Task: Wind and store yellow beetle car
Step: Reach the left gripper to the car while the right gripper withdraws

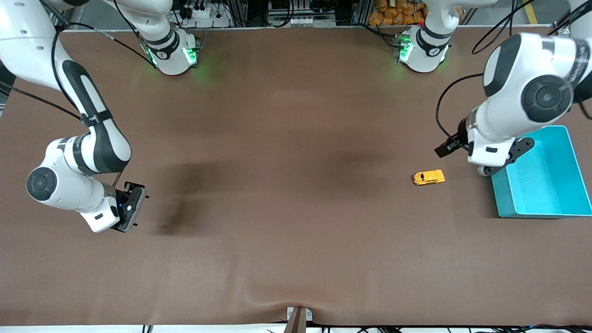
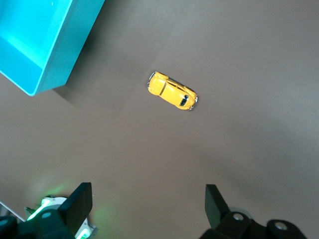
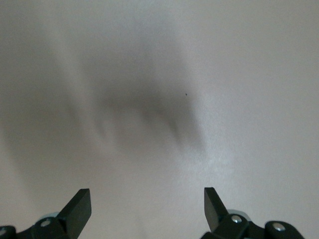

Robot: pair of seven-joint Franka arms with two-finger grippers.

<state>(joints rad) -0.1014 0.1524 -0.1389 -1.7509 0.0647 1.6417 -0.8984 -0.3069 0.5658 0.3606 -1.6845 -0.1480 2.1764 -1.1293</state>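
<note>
The left gripper (image 2: 147, 209) hangs with fingers spread and empty over the table (image 1: 286, 222), beside the one turquoise bin (image 1: 504, 203) at the left arm's end. One yellow beetle car (image 1: 429, 177) sits just beside that bin. The right gripper (image 3: 147, 209), also spread and empty, waits at the right arm's end.

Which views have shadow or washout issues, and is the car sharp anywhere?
Front view: soft dark arm shadows on the brown table, green base-light glow along the top; yellow beetle car small but clear. Left wrist view: car sharp, turquoise bin casts a faint shadow. Right wrist view: table looks washed-out grey with smeared shadows, no car.
</note>
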